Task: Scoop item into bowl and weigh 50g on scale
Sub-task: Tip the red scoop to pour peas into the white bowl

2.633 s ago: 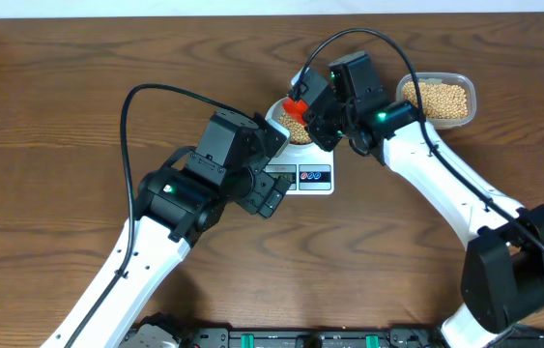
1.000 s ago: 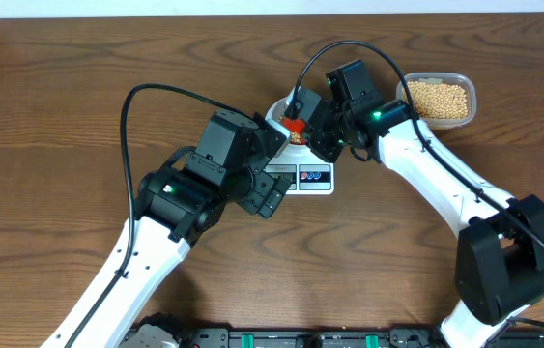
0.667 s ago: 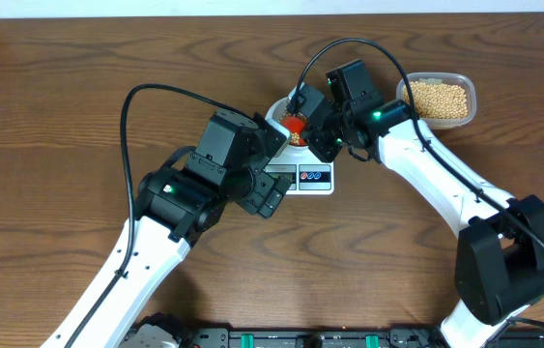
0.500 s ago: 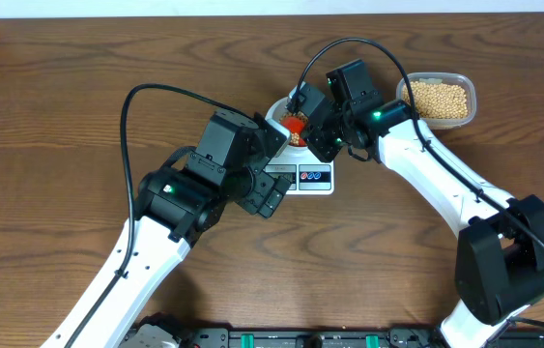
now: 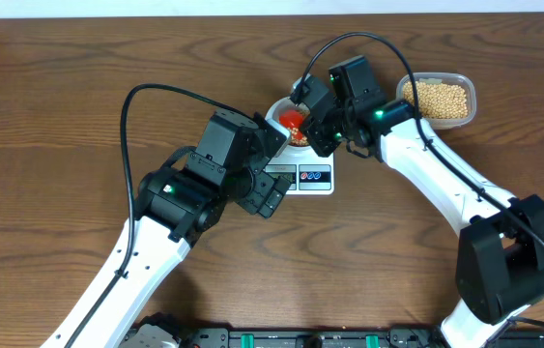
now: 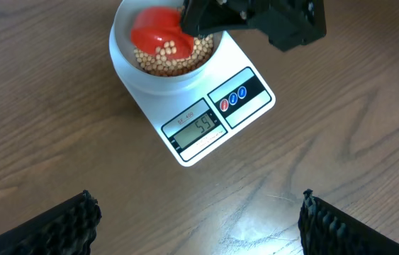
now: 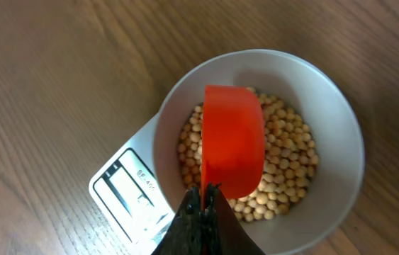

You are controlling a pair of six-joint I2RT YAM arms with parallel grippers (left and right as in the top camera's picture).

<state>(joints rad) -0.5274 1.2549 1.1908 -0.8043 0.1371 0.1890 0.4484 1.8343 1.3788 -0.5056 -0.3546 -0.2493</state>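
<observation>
Wood-grain table [image 5: 59, 116] carries everything in the overhead view: we record a white scale [image 5: 315, 177] near the middle, with a pale bowl [image 5: 276, 111] standing on its platform and tan beans [image 5: 297, 136] inside that bowl. A red scoop [image 5: 293, 118] sits over the beans, and the right gripper [image 5: 304, 114] reaches in from the right and meets it. A clear tub [image 5: 470, 101], also filled with beans, stands well apart at the right. From the left wrist we note the left gripper [image 6: 198, 202] spread wide and holding nothing, its two fingers at the lower corners above bare table, near the scale but apart from it. In this view the bowl covers the scale's far end, the scoop tilts down into the beans with a few of them lying on it, and the right arm's black body hangs over the bowl's far rim. The display [image 6: 199, 127] appears to read 55, and a red and two blue buttons [image 6: 232, 99] lie beside it. From the right wrist we find the right gripper clamped tight on the scoop's thin handle, with the red head low over the beans and inside the bowl's rim. The scale shows partly, just beyond the bowl at the lower left.
</observation>
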